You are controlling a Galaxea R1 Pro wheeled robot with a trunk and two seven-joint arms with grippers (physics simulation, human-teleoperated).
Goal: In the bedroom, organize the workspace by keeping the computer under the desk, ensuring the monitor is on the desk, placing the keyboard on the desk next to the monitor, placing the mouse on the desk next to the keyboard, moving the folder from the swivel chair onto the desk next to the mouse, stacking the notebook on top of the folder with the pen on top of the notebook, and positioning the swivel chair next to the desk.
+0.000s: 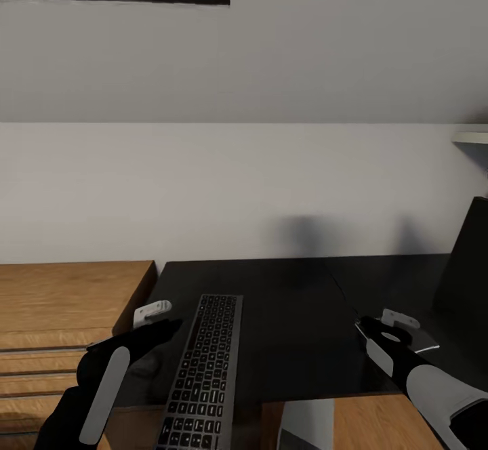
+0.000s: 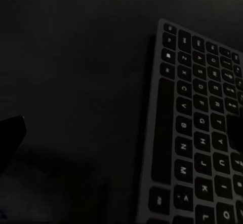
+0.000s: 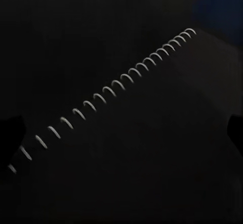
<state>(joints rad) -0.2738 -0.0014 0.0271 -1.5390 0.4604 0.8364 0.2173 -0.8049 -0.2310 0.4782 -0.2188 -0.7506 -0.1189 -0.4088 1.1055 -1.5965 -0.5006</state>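
The black keyboard (image 1: pixel 202 375) lies lengthwise on the left part of the black desk (image 1: pixel 291 328), its near end reaching past the desk's front edge. My left gripper (image 1: pixel 159 324) hovers open just left of it; in the left wrist view the keyboard (image 2: pixel 197 133) sits under one finger (image 2: pixel 11 133)'s opposite side. My right gripper (image 1: pixel 379 324) is open low over the desk's right part, above a black spiral-bound notebook (image 3: pixel 152 148). The monitor (image 1: pixel 468 274) stands at the right edge of the head view, partly cut off.
A light wooden drawer unit (image 1: pixel 68 314) adjoins the desk on the left. A white wall (image 1: pixel 237 186) runs behind the desk. A pale grey upright shape (image 1: pixel 308 426) shows below the desk's front edge. A dark blue patch (image 3: pixel 223 3) lies beyond the notebook's spiral end.
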